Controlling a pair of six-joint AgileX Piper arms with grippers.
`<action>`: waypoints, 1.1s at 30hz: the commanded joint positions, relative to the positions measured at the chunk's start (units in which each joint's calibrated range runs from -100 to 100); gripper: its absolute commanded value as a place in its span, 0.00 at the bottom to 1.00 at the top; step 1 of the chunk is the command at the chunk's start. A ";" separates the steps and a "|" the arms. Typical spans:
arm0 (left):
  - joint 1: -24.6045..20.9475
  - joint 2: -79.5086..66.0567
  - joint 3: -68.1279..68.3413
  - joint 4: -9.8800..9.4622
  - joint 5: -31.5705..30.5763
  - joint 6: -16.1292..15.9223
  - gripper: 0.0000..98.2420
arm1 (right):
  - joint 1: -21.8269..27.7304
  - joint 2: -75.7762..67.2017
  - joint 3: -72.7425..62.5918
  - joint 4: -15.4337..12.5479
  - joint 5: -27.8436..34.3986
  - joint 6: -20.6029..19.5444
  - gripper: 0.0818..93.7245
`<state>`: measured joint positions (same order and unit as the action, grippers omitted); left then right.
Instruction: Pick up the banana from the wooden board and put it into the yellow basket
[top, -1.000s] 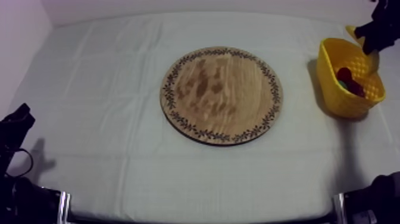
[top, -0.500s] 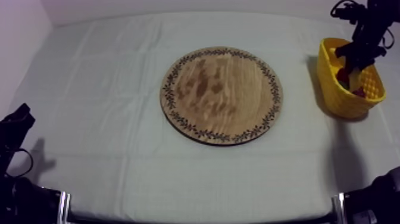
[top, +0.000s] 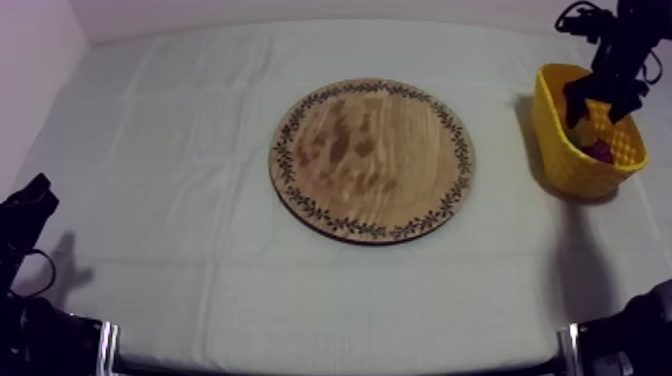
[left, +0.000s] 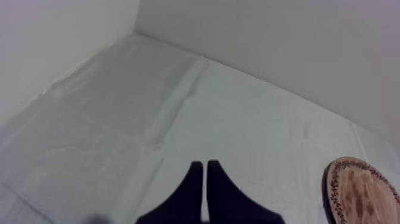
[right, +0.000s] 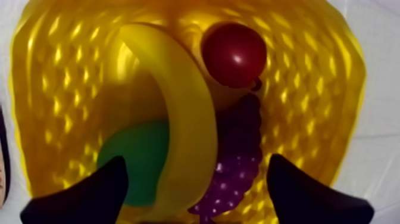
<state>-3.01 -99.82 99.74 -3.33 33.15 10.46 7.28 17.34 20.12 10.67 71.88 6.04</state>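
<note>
My right tool (right: 197, 159), fingers apart, straddles the curved yellow banana (right: 184, 113) lying in the yellow lattice basket (top: 558, 150) at the table's (top: 200, 250) right edge. My left tool (left: 204, 165) is closed together.

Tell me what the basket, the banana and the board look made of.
Yellow basket: probably moulded plastic, glossy; highlights glint on its latticed wall. Banana: smooth, softly shiny, even yellow; likely plastic. Wooden board: wood, matt, blotchy grain showing.
</note>
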 joint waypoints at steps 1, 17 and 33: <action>0.01 0.00 0.03 0.03 0.00 0.01 0.00 | 0.21 -0.68 0.03 -0.10 -0.06 0.13 0.82; 0.01 0.00 0.03 0.03 0.00 0.01 0.00 | 0.66 -21.57 13.30 -1.06 -9.42 1.71 0.47; 0.01 0.00 0.03 0.03 0.00 0.01 0.00 | -1.49 -49.91 37.40 -5.59 -21.09 6.54 0.13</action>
<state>-3.01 -99.82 99.74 -3.33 33.15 10.46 5.80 -27.84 54.16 5.45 51.84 11.85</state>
